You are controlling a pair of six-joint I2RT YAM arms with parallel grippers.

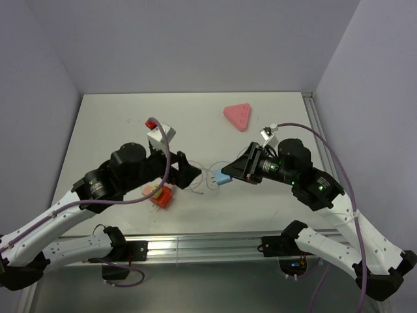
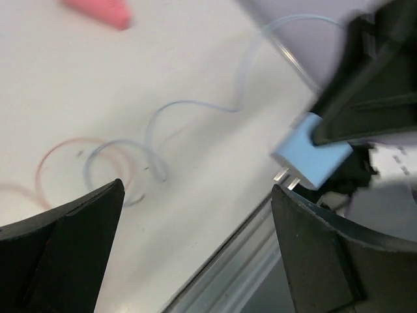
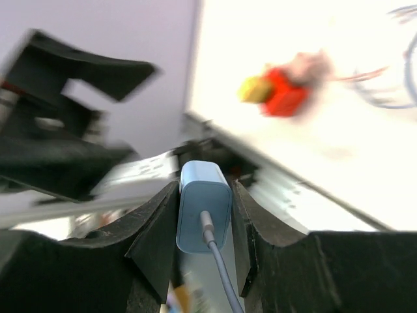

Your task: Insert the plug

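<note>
Blue plug (image 3: 204, 212) clamped in right end effector (image 3: 204, 190), prongs toward left end effector (image 2: 195, 242), whose fingers are apart, empty.

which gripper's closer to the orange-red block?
Left. The left gripper hangs just beside the orange-red block; the right gripper, shut on the plug, is farther, beyond the left one.

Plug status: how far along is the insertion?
Done: the plug is picked up, clamped in the right gripper, prongs exposed. In hand: it hangs facing the open, empty left gripper. Left: reaching the pink socket strip, lying apart at the table's far side, and inserting.
</note>
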